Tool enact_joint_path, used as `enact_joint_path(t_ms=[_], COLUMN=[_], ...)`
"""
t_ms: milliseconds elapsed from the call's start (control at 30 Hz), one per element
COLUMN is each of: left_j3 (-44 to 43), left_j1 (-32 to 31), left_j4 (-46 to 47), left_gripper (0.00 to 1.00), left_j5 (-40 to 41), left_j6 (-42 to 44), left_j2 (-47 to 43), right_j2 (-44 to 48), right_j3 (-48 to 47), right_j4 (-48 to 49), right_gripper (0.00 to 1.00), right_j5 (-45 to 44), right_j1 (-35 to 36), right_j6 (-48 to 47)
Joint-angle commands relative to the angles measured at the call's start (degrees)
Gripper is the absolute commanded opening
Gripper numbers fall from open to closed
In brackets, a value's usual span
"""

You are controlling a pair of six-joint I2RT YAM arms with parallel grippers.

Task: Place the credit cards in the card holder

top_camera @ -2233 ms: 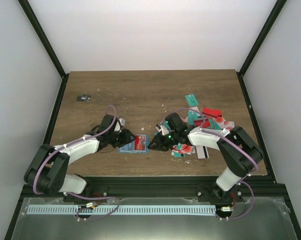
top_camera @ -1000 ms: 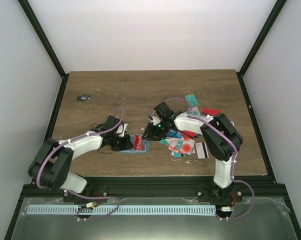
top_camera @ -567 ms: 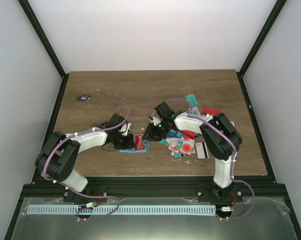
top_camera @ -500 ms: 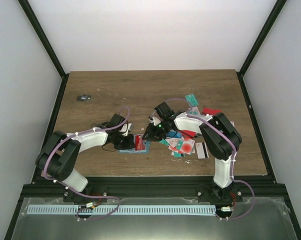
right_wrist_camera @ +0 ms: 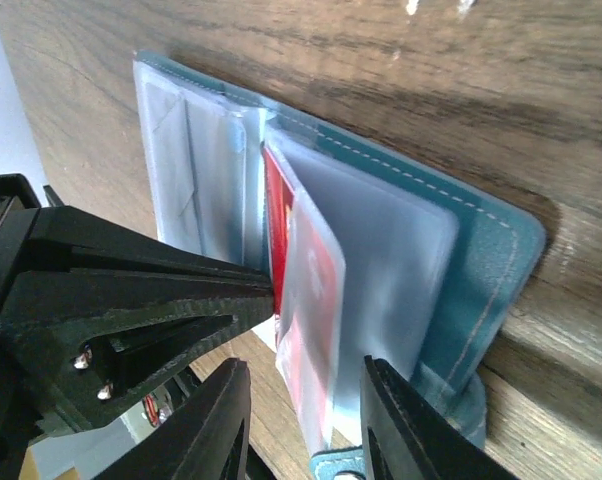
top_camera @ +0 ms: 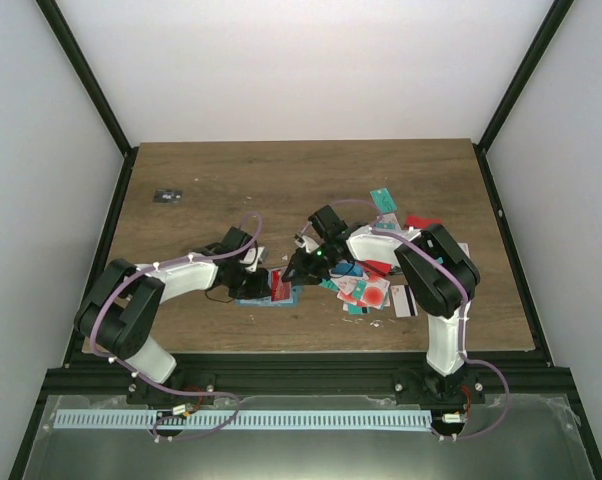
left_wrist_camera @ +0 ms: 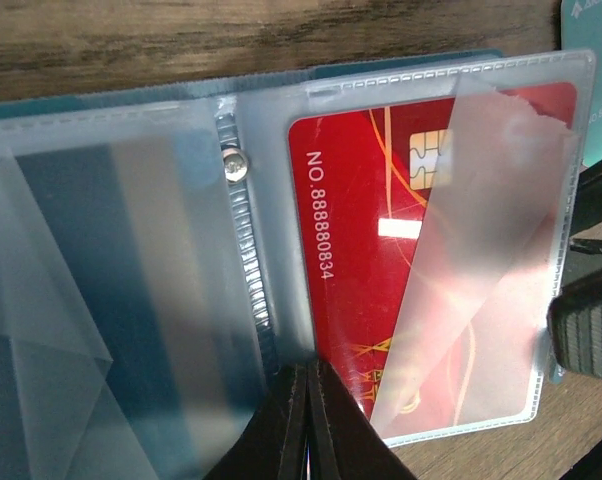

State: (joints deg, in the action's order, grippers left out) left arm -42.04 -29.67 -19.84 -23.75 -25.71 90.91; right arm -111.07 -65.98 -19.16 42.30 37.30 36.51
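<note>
Bright, even overhead light fills the top view, and shadows on the tabletop (top_camera: 281,180) are soft. In the left wrist view a white glare patch sits on the red card (left_wrist_camera: 341,300) near centre, and the left claw (left_wrist_camera: 303,375) at 6 o'clock is blurred. In the right wrist view the card holder (right_wrist_camera: 481,250) throws a dark shadow toward 4 o'clock.

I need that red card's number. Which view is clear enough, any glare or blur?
Left wrist view: the red card is sharp, number legible, one small white glare patch by the chip, clear sleeve flap hazing its right side. Right wrist view: card nearly edge-on, soft focus. Top external view: too small to read.
</note>
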Motion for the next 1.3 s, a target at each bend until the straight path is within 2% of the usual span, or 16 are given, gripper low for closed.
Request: enact_joint_path(t_ms=[0,367,633,1267], left_j3=[-0.46,-1.55,-4.55,-9.18], left_j1=[-0.21,-0.21,-0.21,2.38], left_j4=[-1.18,-0.66,-4.92,-16.53], left_gripper=[0.04,0.04,0.04,0.19], left_j5=[2.79,2.57,4.42,13.59], left_j6=[0.17,-0.42,-0.65,-2.71], left_j2=[1.87,2.07,-1.64,-15.24], right_j2=[-0.09,-0.02,-0.67,-2.87], right_j3=[-2.75,-1.53,-1.71,-4.25], right_j4=[0.86,3.9,3.06,-0.64], right_gripper=[0.33,0.34,0.33,0.34], right_j5=[2.78,8.51,7.97,6.71], right_j1=[-0.38,-0.14,-0.12,0.03], right_j6=[-1.59,-1.97,-2.23,-0.93])
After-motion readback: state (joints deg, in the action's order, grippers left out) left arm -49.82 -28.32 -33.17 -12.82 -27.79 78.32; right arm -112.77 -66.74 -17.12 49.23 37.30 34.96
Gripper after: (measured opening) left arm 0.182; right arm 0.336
